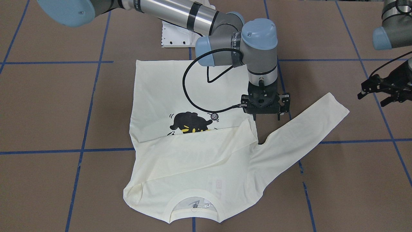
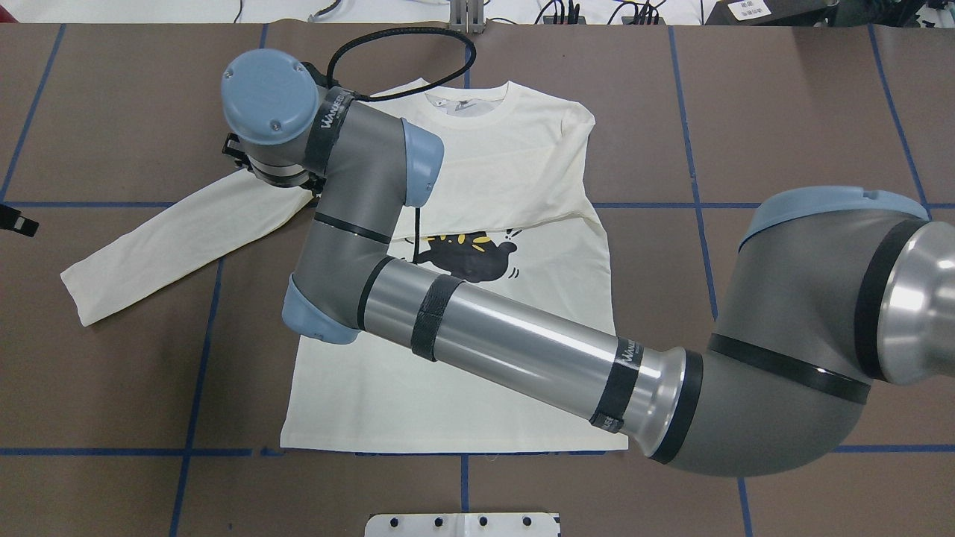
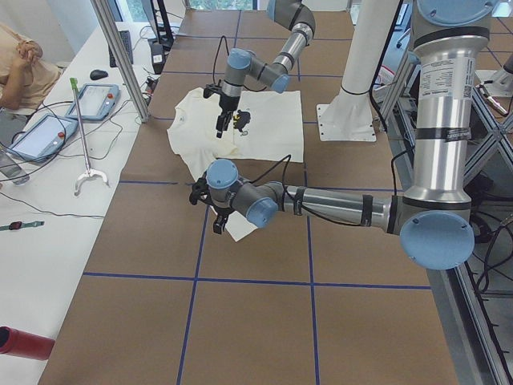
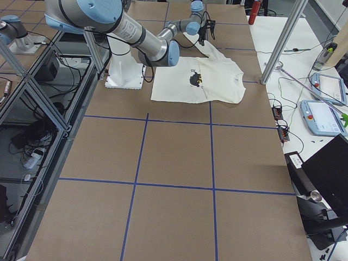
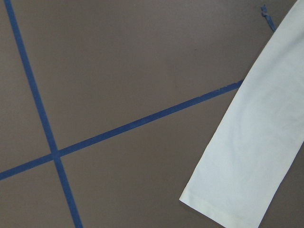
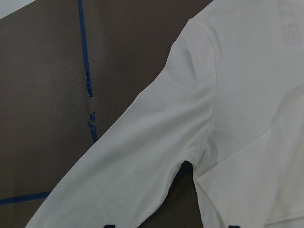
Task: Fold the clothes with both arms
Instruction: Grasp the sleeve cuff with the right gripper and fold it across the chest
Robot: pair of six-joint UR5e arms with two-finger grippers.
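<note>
The cream shirt (image 1: 193,161) lies flat, front up, collar away from the robot. One sleeve is folded across the chest and hides the lettering; part of the black cat print (image 1: 190,124) shows. The other sleeve (image 1: 305,129) stretches out flat toward my left arm. My right gripper (image 1: 267,118) has crossed over the shirt and hovers open above that sleeve's armpit (image 6: 190,166); its fingertips (image 6: 109,225) stand apart and empty. My left gripper (image 1: 375,98) is open and empty above bare table beyond the sleeve's cuff (image 5: 237,190).
The white pedestal plate (image 1: 175,33) stands at the robot's side of the shirt. Blue tape lines (image 5: 142,121) grid the brown table. My right arm's long forearm (image 2: 507,343) spans over the shirt's lower half. An operators' bench with tablets (image 3: 44,132) lines the far side.
</note>
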